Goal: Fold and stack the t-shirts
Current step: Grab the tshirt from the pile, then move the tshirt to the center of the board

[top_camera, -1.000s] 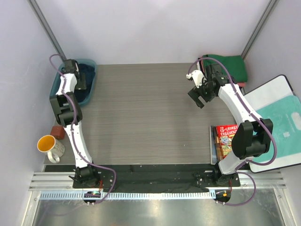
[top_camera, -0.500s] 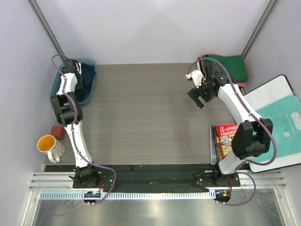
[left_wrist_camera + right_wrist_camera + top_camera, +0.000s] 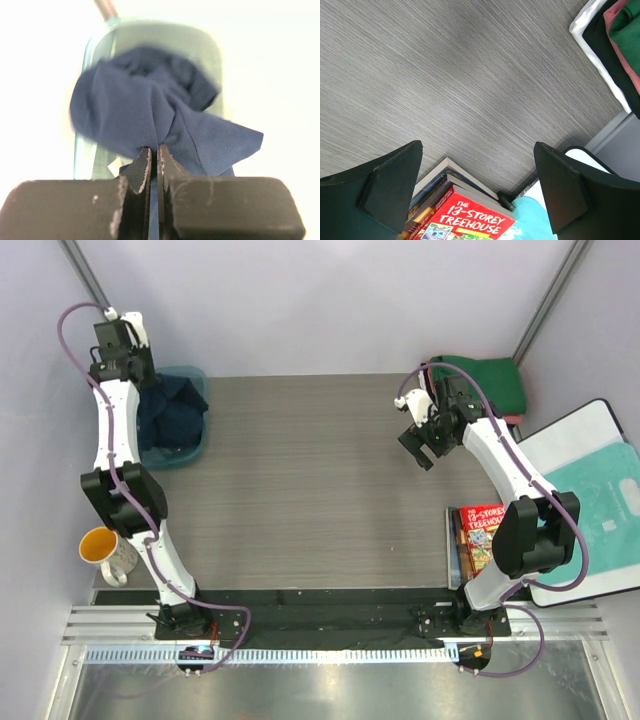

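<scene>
My left gripper (image 3: 118, 343) is raised high over the blue bin (image 3: 190, 452) at the back left, shut on the dark navy t-shirt (image 3: 165, 405). The shirt hangs from it, its lower part still in the bin. In the left wrist view the jaws pinch a fold of the navy t-shirt (image 3: 145, 110), with a small white tag (image 3: 114, 167) beside them. My right gripper (image 3: 425, 445) hovers open and empty over the table near the back right. Folded t-shirts, green on top (image 3: 490, 380), are stacked in the back right corner; green (image 3: 627, 27) and salmon-red (image 3: 619, 55) edges show in the right wrist view.
A pile of books (image 3: 478, 538), the top one red (image 3: 465, 222), lies by the right arm's base. A teal-printed plastic bag (image 3: 595, 500) on a white board sits at the right edge. A yellow-lined mug (image 3: 105, 552) stands left of the table.
My left gripper has shut on the navy t-shirt in the bin and risen, lifting the cloth up. The right arm has stayed still.
</scene>
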You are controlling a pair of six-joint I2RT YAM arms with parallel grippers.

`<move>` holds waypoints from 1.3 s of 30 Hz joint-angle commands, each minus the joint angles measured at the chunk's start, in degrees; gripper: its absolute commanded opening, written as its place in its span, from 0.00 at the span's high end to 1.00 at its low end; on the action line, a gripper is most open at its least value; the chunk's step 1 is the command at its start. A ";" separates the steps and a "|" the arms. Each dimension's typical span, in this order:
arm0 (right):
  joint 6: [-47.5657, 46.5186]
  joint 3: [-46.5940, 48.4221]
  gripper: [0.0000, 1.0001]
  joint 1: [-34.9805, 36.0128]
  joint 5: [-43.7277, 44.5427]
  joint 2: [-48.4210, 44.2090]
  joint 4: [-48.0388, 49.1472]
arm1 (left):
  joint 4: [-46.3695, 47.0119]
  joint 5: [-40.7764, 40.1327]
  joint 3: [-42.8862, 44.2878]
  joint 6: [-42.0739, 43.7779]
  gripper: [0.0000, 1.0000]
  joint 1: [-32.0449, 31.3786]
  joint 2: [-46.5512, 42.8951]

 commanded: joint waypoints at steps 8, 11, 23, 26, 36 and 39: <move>-0.69 1.41 0.02 0.72 0.85 -2.24 1.22 | -7.04 29.08 8.80 -1.16 1.00 -9.66 -8.22; -0.51 1.06 0.02 0.63 1.20 -3.47 2.18 | -8.72 33.57 9.42 -1.16 1.00 -17.12 -9.54; 1.34 1.85 0.01 0.72 1.82 -6.99 3.34 | -2.57 28.07 3.46 -8.19 0.00 -30.42 -7.43; 0.63 3.34 0.01 1.24 -1.86 -7.52 0.53 | -0.82 25.34 -2.42 -7.66 0.00 -27.43 -10.06; -5.69 0.36 0.01 13.01 -8.73 -3.75 -6.94 | -5.11 13.46 -10.79 1.47 0.00 -21.45 -10.87; -7.88 -0.08 0.01 17.14 -10.22 -1.64 -9.14 | -8.53 14.06 -12.11 5.68 0.00 -21.27 -9.20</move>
